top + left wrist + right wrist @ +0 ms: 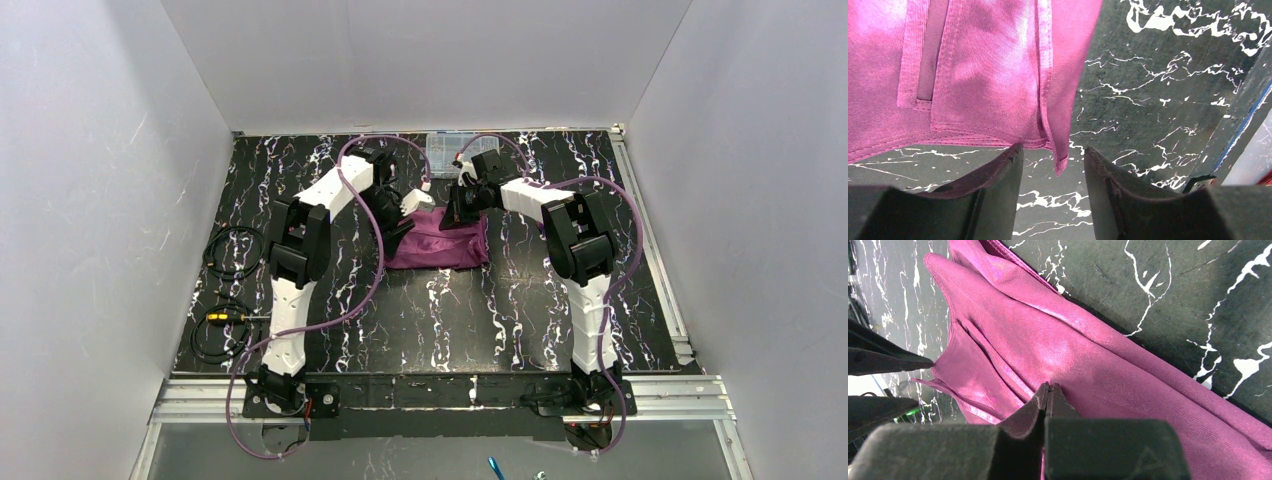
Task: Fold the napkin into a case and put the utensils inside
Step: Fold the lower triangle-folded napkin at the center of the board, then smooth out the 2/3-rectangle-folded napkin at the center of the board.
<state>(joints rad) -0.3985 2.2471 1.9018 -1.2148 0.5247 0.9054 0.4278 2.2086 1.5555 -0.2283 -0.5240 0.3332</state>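
Observation:
The plum-purple napkin [440, 245] lies rumpled and partly folded at the middle of the black marbled table, toward the back. My right gripper [457, 212] is at its far right corner. In the right wrist view its jaws [1049, 386] are shut with their tips resting on the napkin [1073, 355]. My left gripper [413, 207] is at the napkin's far left edge. It stands open [1053, 152], and a hemmed corner of the napkin [988, 75] hangs between its fingers without touching them. The utensils are out of view.
A clear plastic compartment box [441, 150] stands at the back edge behind the grippers. Coiled black cables [232, 250] lie on the left of the table. A metal rail [650, 250] runs along the right edge. White walls enclose three sides.

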